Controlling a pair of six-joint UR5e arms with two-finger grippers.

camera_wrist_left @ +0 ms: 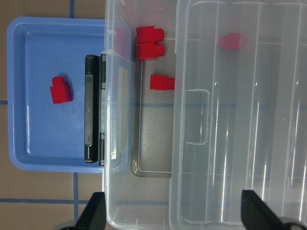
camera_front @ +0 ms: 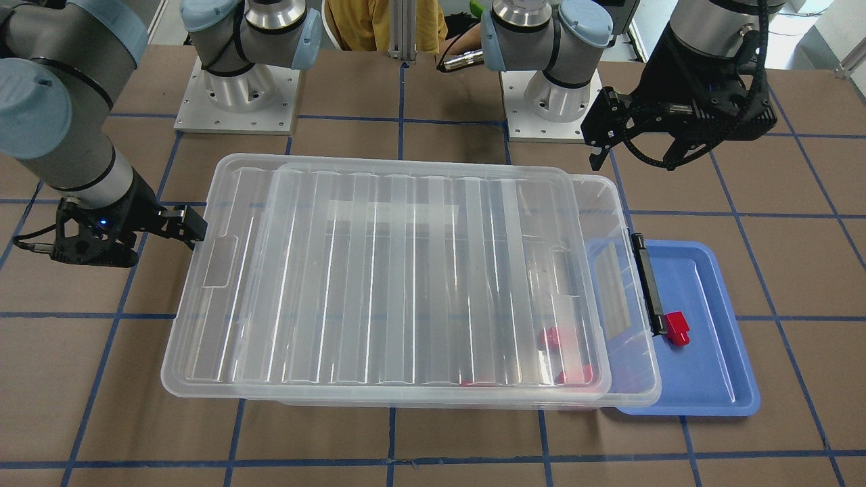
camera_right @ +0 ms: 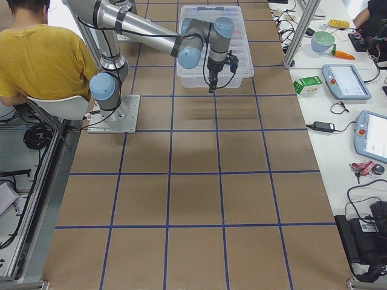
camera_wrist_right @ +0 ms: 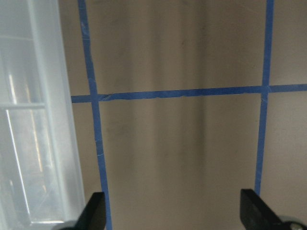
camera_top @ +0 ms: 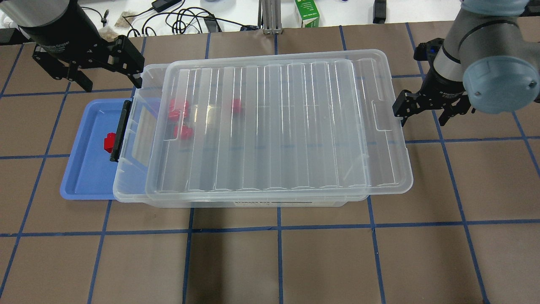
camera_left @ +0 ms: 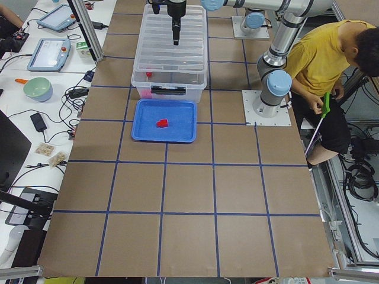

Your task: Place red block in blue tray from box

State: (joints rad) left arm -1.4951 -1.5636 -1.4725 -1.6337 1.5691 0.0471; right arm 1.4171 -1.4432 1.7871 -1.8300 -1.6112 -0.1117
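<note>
Brown paper ruled into squares by blue tape covers the table (camera_top: 278, 261), and its near part lies bare; beyond that stands the box (camera_top: 128, 188), with a white label strip on its near wall whose print is too small to read; the ribbed lid (camera_top: 270, 126) lies on top, slid toward the robot's right, so the box's left end is uncovered; at that end the black latch (camera_top: 120, 131) hangs over the tray (camera_top: 84, 173), which is tucked partly under the box's rim; the red block (camera_top: 109, 142) lies inside the tray, just beside the latch, with nothing holding it; several more blocks (camera_top: 179, 109) lie in the box's left end, some under the lid's edge and one further in beneath the lid; the right arm comes in from the right with its wrist turned down, and the right gripper (camera_top: 422, 119) points down over bare table just off the lid's right end, fingers spread wide and empty; the left arm reaches in at the far left, and the left gripper (camera_top: 109, 80) hangs pointing down by the box's far left corner, beyond the tray's far rim, fingers likewise apart with nothing between them; a white line of print on its body ends in "Gripper"; farthest off, a bench holds cables and a green carton (camera_top: 306, 12) whose lettering cannot be read.
</note>
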